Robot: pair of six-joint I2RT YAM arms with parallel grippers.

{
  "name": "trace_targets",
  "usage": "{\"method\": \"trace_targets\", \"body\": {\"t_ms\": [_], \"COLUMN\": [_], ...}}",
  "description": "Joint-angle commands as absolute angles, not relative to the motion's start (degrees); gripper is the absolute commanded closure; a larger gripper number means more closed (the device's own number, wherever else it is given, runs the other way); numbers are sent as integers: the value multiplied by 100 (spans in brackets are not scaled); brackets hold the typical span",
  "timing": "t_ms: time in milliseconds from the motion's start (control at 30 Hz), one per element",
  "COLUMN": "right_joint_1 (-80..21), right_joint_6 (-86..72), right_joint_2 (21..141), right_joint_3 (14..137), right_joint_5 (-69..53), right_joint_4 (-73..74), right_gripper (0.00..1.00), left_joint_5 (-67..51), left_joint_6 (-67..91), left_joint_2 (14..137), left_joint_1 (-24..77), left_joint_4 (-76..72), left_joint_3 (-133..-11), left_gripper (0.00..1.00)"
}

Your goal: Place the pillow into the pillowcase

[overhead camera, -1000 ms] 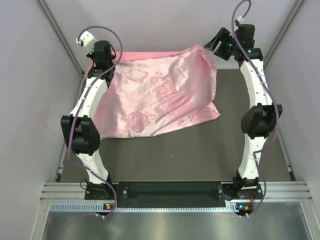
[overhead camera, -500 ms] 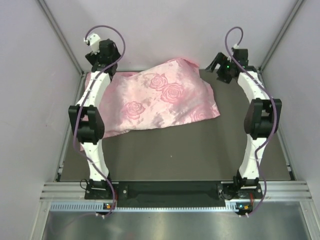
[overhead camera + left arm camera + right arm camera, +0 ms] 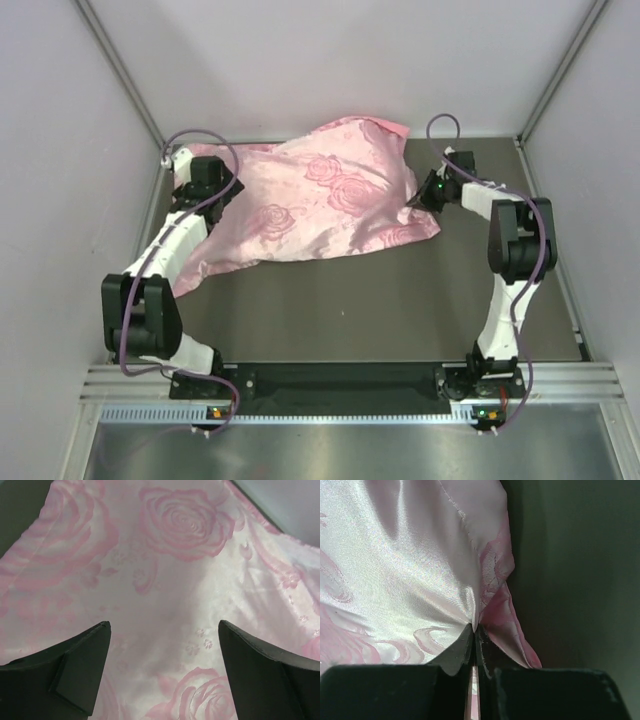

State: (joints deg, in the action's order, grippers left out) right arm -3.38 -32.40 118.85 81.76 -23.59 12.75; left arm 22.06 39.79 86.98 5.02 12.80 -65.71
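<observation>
The pink satin pillowcase (image 3: 310, 205) lies rumpled on the dark table, rose pattern up. The pillow is hidden. My left gripper (image 3: 222, 188) hangs low over the case's left end. In the left wrist view it (image 3: 164, 625) stands open, with only rose-print fabric (image 3: 175, 570) under the gap. My right gripper (image 3: 418, 200) is at the case's right edge. In the right wrist view it (image 3: 474, 627) is shut on a pinched fold of the pillowcase (image 3: 410, 565), and the fabric puckers at the tips.
The dark table top (image 3: 400, 300) runs from the case to the near rail. Pale walls (image 3: 60, 150) close in on the left, back and right. Both arm bases sit at the near edge.
Both arms have come down from the back wall toward the table. The pillowcase has settled flatter, roses up. The left gripper opened and let go; the right closed on the case's right edge.
</observation>
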Motion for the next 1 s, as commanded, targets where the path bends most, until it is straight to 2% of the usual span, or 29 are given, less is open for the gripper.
{"method": "trace_targets", "body": {"t_ms": [0,200,300,433,600,767,967], "right_joint_1": [-369,-299,-290,-281,-237,-246,-237], "right_joint_6": [-3076,-3155,-3129,-2936,-2786,-2462,-2241], "right_joint_2": [11015,9160,8413,7630,6208,4152,2067], "right_joint_3": [7160,5014,4457,4350,4386,4219,4062], "right_joint_5": [-2269,-1907,-1864,-1268,-1545,-1827,-634], "right_joint_4": [932,387,430,1113,1450,1520,2337], "right_gripper": [100,100,100,12,0,0,0], "left_joint_5": [1969,1907,1890,1636,784,422,264], "left_joint_6": [4061,3947,3850,3762,3323,2945,2777], "left_joint_2": [7956,7111,6733,6268,5503,4607,3221], "left_joint_1": [501,562,615,659,659,659,659], "left_joint_4": [1054,1099,1195,1564,2055,2609,3094], "left_joint_3": [-6285,-5643,-5441,-5361,-5370,-5458,-5239], "left_gripper": [8,9,9,9,4,1,1]}}
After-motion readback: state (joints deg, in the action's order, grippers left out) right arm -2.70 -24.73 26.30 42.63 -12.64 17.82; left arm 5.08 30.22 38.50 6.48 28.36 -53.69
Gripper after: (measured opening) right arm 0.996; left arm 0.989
